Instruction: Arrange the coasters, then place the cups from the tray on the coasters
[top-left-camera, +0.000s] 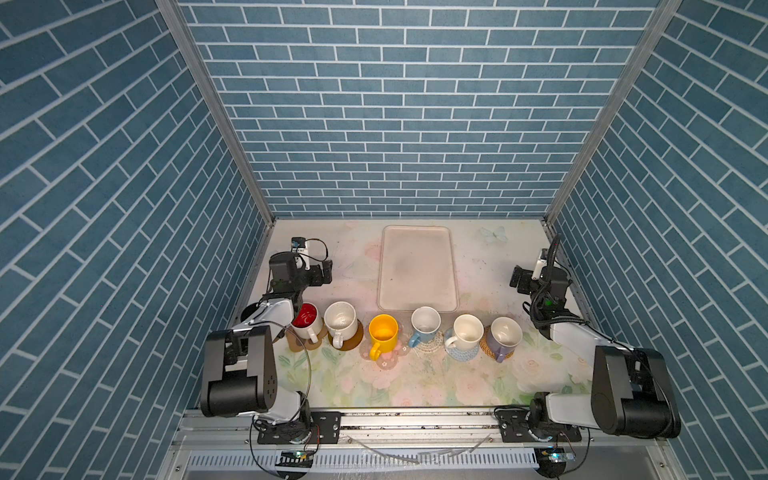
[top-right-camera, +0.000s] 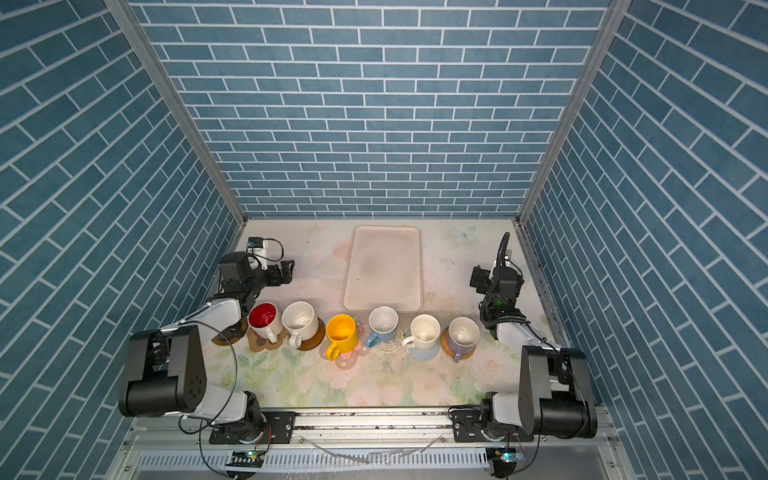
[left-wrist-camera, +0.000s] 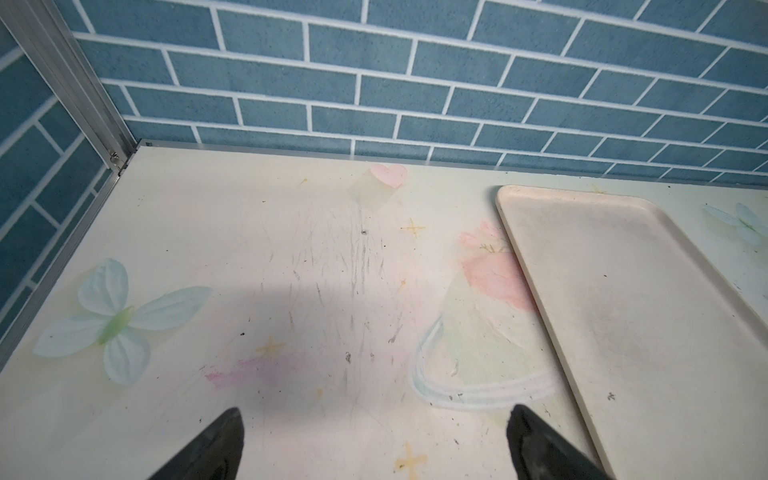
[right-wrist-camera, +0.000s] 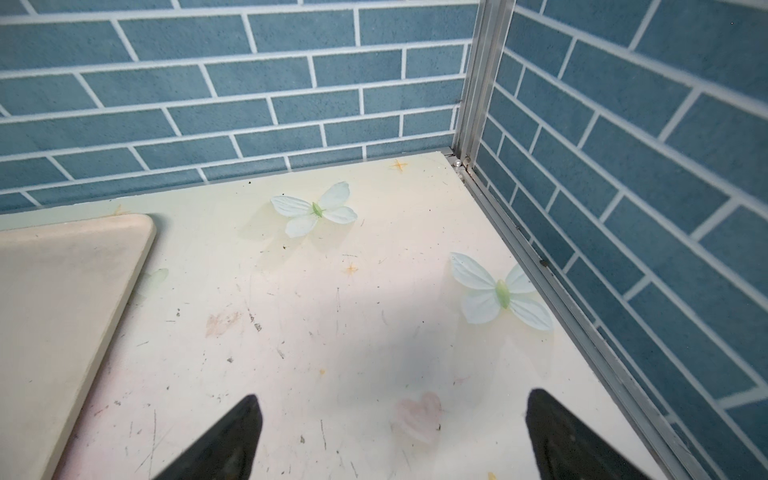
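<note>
The pale tray (top-left-camera: 417, 270) lies empty at the back middle; its corners show in the wrist views (left-wrist-camera: 623, 311) (right-wrist-camera: 62, 291). In front of it several cups stand in a row on coasters: red-inside white (top-left-camera: 306, 319) on the brown paw (top-left-camera: 296, 344), cream (top-left-camera: 340, 319) on a brown disc (top-left-camera: 353, 341), yellow (top-left-camera: 383, 332) on the pink flower (top-left-camera: 390, 360), light blue (top-left-camera: 425, 321), cream (top-left-camera: 467, 330), lavender (top-left-camera: 505, 334) on woven rounds. My left gripper (top-left-camera: 328, 272) (left-wrist-camera: 374, 419) is open and empty left of the tray. My right gripper (top-left-camera: 515, 281) (right-wrist-camera: 392, 411) is open and empty right of it.
Blue brick walls close in the table on the left, right and back. Another brown disc (top-right-camera: 226, 340) peeks out under my left arm, what stands on it mostly hidden. Butterfly prints (right-wrist-camera: 316, 210) mark the tabletop. A metal rail (top-left-camera: 415, 419) runs along the front edge.
</note>
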